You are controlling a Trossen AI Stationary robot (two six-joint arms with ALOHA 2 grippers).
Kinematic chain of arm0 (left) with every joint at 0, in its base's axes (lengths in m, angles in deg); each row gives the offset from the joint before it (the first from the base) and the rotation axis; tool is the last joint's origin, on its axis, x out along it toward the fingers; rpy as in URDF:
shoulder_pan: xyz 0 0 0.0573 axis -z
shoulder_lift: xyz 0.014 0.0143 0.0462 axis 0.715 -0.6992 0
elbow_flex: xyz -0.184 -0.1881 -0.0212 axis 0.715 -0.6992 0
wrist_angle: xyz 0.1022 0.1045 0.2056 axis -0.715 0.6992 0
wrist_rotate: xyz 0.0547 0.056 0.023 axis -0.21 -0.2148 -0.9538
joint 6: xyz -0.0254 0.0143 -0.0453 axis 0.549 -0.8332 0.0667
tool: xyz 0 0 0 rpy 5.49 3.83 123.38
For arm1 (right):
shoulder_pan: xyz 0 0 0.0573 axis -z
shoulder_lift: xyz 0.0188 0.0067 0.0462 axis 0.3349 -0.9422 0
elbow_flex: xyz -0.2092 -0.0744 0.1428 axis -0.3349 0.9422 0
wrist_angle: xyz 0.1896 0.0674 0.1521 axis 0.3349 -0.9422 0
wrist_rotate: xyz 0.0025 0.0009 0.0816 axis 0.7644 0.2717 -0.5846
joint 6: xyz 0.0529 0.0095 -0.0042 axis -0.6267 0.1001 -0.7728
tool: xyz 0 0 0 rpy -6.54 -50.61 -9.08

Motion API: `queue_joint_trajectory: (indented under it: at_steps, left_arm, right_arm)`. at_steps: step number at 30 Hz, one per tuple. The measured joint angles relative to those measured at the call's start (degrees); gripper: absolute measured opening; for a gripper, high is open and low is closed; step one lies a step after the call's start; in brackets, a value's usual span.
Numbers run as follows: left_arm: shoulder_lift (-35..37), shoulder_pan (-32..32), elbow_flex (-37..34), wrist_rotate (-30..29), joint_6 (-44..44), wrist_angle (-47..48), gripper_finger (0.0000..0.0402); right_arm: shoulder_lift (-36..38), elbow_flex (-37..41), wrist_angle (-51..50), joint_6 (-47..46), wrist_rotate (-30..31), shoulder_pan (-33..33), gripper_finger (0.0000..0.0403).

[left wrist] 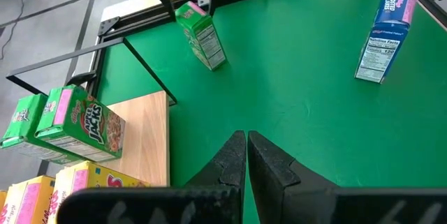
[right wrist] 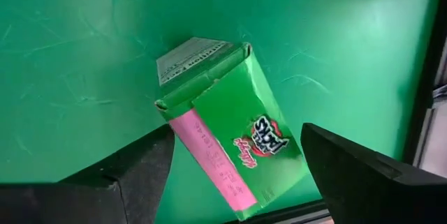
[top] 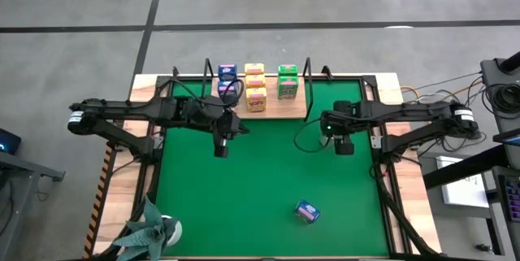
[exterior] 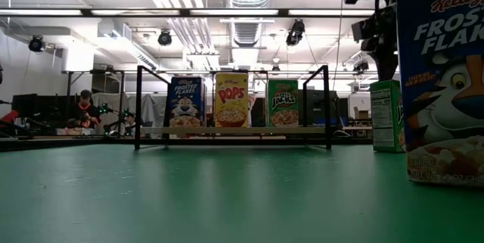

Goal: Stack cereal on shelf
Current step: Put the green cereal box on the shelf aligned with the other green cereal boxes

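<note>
High view: the shelf (top: 272,108) carries blue, yellow and green cereal boxes (top: 255,87); how many is hard to count. A blue box (top: 307,211) lies apart on the green surface (top: 244,204). The right gripper (top: 344,143) hides the box under it.

Low view: a Frosted Flakes box (exterior: 441,76) is cut off at the edge.

Left wrist view: the left gripper (left wrist: 247,155) is pressed together, empty.

Right wrist view: spread fingers (right wrist: 367,172) flank a standing green box (right wrist: 227,147).

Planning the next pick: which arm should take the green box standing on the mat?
Right. Its open claw hangs directly above the green box, fingers either side. The left claw is shut and sits farther away, near the shelf.
</note>
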Motion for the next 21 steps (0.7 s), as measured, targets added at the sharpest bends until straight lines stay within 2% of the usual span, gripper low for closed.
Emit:
queue_joint_trajectory:
  at_steps: [7,16,21]
  left_arm:
    - [0.0,0.0,0.0,0.0,0.0,0.0,0.0000]
    - [0.0,0.0,-0.1,0.0,0.0,0.1,0.0000]
    - [-0.1,0.0,-0.1,0.0,0.0,0.1,0.0000]
  right_arm:
    - [-1.8,0.0,-0.2,0.2,-3.0,1.0,0.0278]
    - [-1.0,-0.2,-0.6,0.3,-3.0,1.0,0.0197]
    - [-1.0,-0.4,-0.7,-1.1,-3.0,1.0,0.0170]
